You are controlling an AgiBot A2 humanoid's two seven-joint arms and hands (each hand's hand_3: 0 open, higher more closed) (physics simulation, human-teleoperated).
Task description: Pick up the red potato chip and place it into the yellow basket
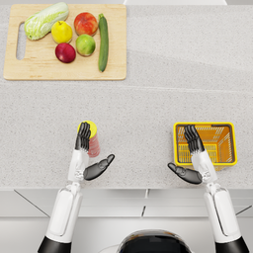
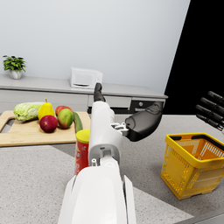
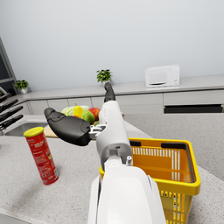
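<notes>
- The left hand (image 1: 84, 148) hangs over the near left part of the counter (image 1: 148, 108), fingers straight and pointing away from the robot, thumb stuck out to the right; the fingers are apart and hold nothing.
- Just under and beside those fingers stands the red chip can (image 1: 92, 138) with its yellow lid (upright on the counter, not gripped). In the left wrist view the can (image 2: 81, 151) shows partly hidden behind the forearm, and whether the hand (image 2: 131, 120) touches it cannot be told.
- The right hand (image 1: 192, 155) is held the same way on the near right, fingers spread and empty, thumb pointing left toward the other hand.
- Its fingertips reach over the far left part of the yellow basket (image 1: 228, 159), which sits on the counter well apart from the can; the basket (image 3: 192, 175) has slotted walls.
- From the right wrist view the can (image 3: 41, 155) stands alone, left of the right hand (image 3: 83, 124).
- Far left on the counter lies a wooden cutting board (image 1: 29, 71) (with a handle slot) carrying a cabbage (image 1: 45, 20), a yellow pear (image 1: 62, 32), a red apple (image 1: 65, 52), a peach-coloured fruit (image 1: 85, 22), a green fruit (image 1: 85, 45) and a cucumber (image 1: 103, 42).
- Beyond the counter, a white microwave (image 2: 85, 78) and a potted plant (image 2: 14, 66) sit on a far worktop.
</notes>
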